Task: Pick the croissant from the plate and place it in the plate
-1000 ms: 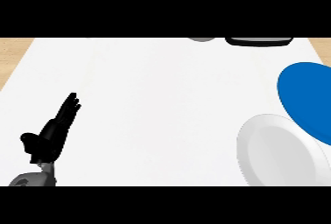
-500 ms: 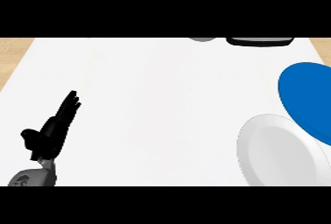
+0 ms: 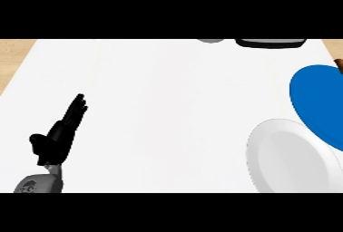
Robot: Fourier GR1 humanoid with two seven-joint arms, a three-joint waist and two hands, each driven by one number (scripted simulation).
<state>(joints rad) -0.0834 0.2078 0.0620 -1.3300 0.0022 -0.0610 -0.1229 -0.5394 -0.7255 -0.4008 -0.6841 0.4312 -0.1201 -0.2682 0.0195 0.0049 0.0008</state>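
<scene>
A blue plate lies at the right edge of the white counter, cut off by the view's border. Just in front of it sits a white plate, bare on top. A thin brown sliver shows at the right edge above the blue plate; I cannot tell whether it is the croissant. My left hand rests at the lower left with its fingers straight and pointing up, holding nothing. My right hand shows nowhere in the view.
A dark object and a small grey one sit at the counter's far edge. Wooden floor shows past the counter's left side.
The left hand has drifted slightly; a thin brown sliver has come into view at the right edge.
</scene>
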